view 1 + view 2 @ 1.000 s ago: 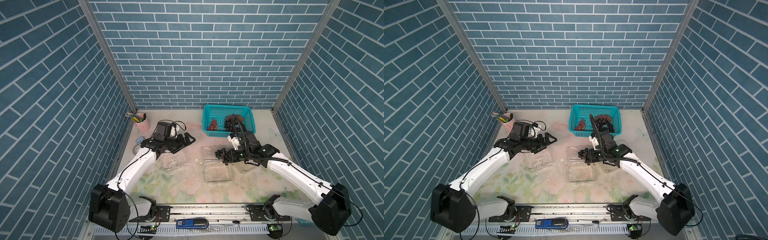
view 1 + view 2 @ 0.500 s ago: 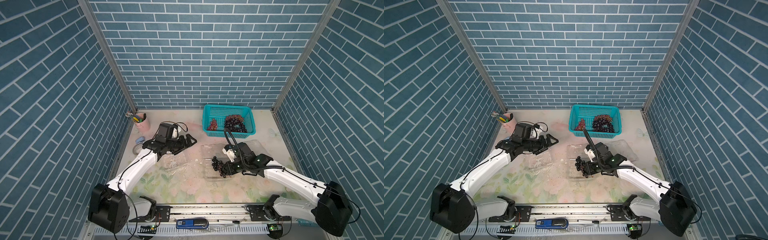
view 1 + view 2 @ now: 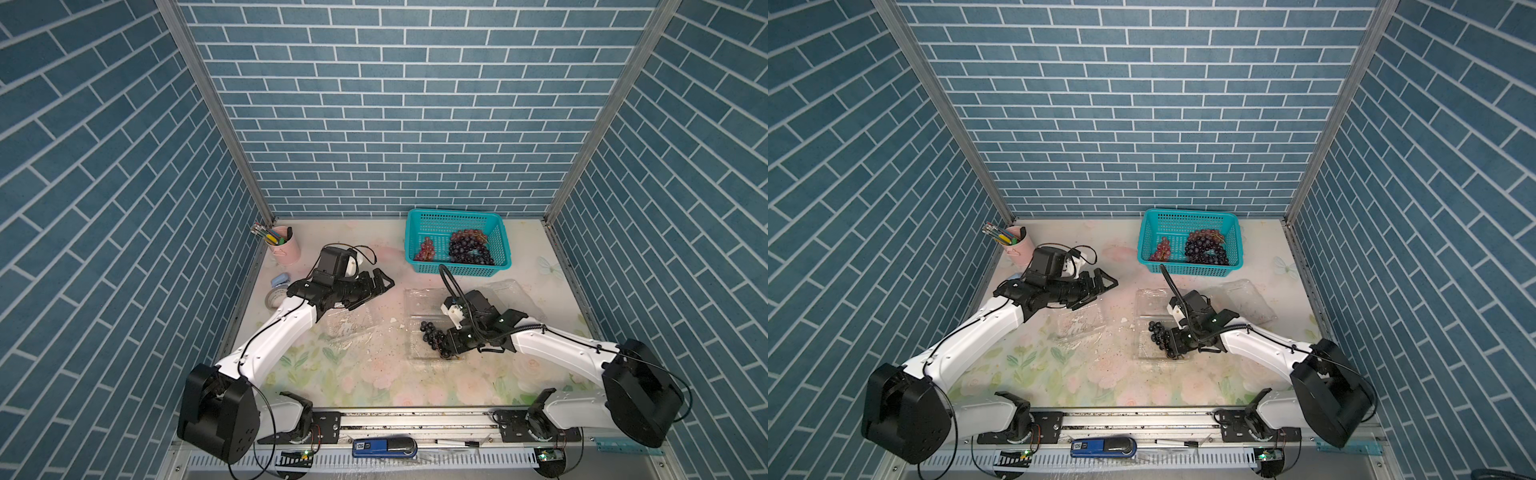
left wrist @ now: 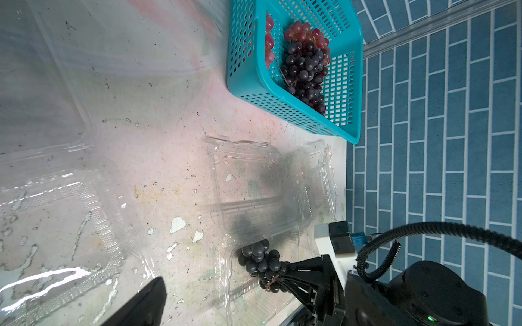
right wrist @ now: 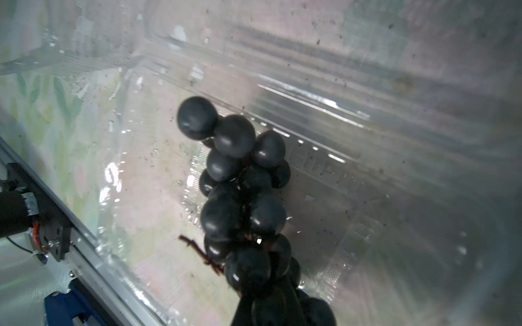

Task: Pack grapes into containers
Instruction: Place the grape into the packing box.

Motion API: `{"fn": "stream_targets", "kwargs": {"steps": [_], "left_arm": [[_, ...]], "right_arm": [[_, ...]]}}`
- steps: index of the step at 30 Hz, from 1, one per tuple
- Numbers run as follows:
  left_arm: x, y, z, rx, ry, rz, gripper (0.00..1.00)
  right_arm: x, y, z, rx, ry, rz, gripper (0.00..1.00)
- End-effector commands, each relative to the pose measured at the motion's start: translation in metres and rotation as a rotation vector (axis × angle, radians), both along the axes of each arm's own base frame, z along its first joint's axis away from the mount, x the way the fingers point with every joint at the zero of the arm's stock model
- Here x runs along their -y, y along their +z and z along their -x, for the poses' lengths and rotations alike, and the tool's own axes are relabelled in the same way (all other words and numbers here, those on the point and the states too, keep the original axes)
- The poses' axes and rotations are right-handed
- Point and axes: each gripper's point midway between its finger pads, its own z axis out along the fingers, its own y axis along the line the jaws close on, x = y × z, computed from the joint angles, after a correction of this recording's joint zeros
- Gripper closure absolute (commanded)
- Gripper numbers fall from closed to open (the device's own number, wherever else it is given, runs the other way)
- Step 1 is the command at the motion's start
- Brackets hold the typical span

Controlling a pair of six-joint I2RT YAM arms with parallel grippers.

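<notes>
Over the whole desk [image 3: 357, 374] the big shift is on my right side. A second ago the right arm [image 3: 552, 353] reached up near the teal basket [image 3: 453, 212], and it has since swung back toward the front rail and come down. The left arm [image 3: 274, 332] has barely moved and hangs by the far side of the left container [image 3: 349, 328], which lies open with no grapes in it. I see none in the right container [image 3: 509, 291] either. The middle container [image 3: 415, 355] lies open, lid toward the basket, and the right hand [image 3: 444, 347] is now low over its tray, clamped together on the dark bunch [image 3: 431, 336]. I read that as the carry being done and the release coming next, since nothing is packed yet. The left hand [image 3: 384, 280] stands wide apart, holding nothing. More fruit waits in the basket: a big dark cluster [image 3: 469, 251] and a smaller red cluster [image 3: 426, 249]. In the right wrist view the dark bunch is a tight knot of round, matt blue-black grapes with small highlights. It sticks out past the fingertips over the tray's ribbed floor, and I cannot tell whether the lowest ones touch the plastic. A thin reddish-brown stem [image 5: 197, 251] pokes out near the grip.
</notes>
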Motion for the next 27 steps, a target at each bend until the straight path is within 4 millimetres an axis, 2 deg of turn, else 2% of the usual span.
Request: {"fn": "stream_targets", "kwargs": {"steps": [1, 8, 14, 18, 21, 25, 27], "left_arm": [[0.001, -0.007, 0.000, -0.001, -0.009, -0.012, 0.00], [0.004, -0.009, -0.005, -0.001, -0.020, -0.015, 0.01], [0.006, -0.007, -0.006, 0.001, -0.027, -0.015, 0.00], [0.006, -0.009, -0.007, -0.004, -0.033, -0.021, 0.00], [0.006, -0.009, -0.008, -0.003, -0.032, -0.020, 0.00], [0.007, -0.006, -0.009, 0.005, -0.030, -0.017, 0.00], [0.007, -0.004, -0.009, 0.009, -0.031, -0.014, 0.00]], "right_arm": [[-0.008, -0.001, -0.020, 0.055, 0.000, 0.031, 0.88], [-0.032, 0.005, -0.056, 0.115, 0.057, 0.089, 0.82], [-0.013, 0.009, -0.081, 0.185, 0.028, 0.267, 0.74], [-0.001, 0.023, -0.087, 0.239, -0.002, 0.310, 0.70], [0.001, 0.036, -0.087, 0.265, -0.014, 0.289, 0.62], [0.001, 0.050, -0.089, 0.293, -0.028, 0.270, 0.57], [-0.006, 0.054, -0.088, 0.298, -0.038, 0.218, 0.50]]}}
